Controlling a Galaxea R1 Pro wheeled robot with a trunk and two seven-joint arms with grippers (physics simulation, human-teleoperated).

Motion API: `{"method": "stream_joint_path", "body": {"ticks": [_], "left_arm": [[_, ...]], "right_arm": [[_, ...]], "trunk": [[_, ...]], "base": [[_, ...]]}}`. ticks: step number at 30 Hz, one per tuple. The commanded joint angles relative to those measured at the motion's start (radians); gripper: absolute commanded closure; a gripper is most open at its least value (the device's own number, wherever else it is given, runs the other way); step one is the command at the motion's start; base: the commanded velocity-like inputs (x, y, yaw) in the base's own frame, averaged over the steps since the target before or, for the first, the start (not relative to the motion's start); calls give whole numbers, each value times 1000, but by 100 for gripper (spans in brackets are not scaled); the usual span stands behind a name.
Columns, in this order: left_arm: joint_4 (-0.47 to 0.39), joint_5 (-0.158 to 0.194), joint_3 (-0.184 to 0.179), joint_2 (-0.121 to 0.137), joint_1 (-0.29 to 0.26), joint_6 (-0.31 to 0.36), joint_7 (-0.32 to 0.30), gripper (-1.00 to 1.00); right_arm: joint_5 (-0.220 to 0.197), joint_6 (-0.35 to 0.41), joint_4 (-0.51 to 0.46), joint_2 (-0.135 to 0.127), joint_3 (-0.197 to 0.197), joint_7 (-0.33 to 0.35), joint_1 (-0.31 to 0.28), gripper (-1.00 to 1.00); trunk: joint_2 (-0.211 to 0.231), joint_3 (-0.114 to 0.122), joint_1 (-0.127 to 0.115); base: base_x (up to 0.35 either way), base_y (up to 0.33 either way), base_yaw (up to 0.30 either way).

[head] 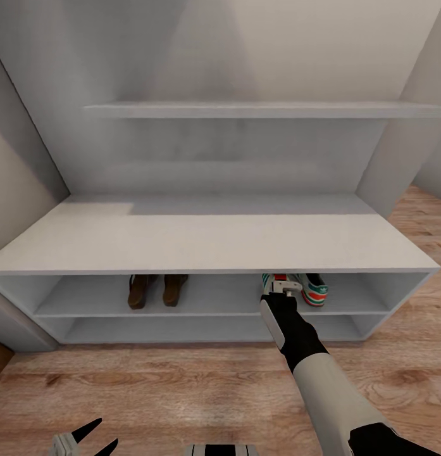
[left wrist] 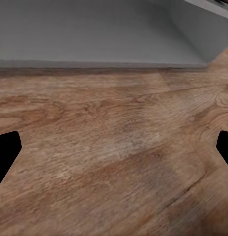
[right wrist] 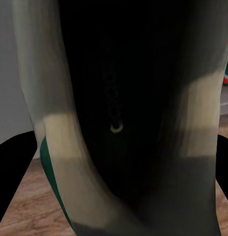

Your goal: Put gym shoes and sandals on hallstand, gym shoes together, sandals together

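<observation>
The hallstand (head: 214, 244) stands on the corridor floor (head: 182, 392). On its upper shelf the two sandals (head: 155, 289) stand left, the gym shoes (head: 296, 288) right. The right wrist view shows one gym shoe (right wrist: 124, 123) very close between the jaws, which hold it. The right arm (head: 309, 354) reaches into the shelf. The left gripper (head: 87, 440) hangs low, jaws wide.

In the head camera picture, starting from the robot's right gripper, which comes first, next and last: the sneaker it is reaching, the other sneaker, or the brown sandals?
1. The gym shoe at the right gripper, on the hallstand's upper open tier.
2. The second gym shoe, just beside it toward the rack's right end.
3. The two sandals, side by side further left on the same tier.
</observation>
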Motion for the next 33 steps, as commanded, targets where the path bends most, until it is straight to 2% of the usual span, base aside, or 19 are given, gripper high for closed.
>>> {"method": "stream_joint_path", "body": {"ticks": [1,11,24,33], "left_arm": [[0,-2,3,0,-1,-5,-4,-100],[0,-2,4,0,-1,-3,-4,-100],[0,-2,3,1,-1,-4,-4,-100],[0,-2,3,1,-1,-4,-4,-100]], "right_arm": [[-10,2,-1,0,2,-9,-1,100],[-10,2,-1,0,1,-9,-1,100],[-9,3,-1,0,1,-9,-1,100],[-9,3,-1,0,1,-9,-1,100]], "trunk": [[0,-1,0],[-2,-40,4],[-2,-45,4],[-2,-45,4]], "base": [[0,0,0],[0,0,0],[1,0,0],[151,-74,0]]}}
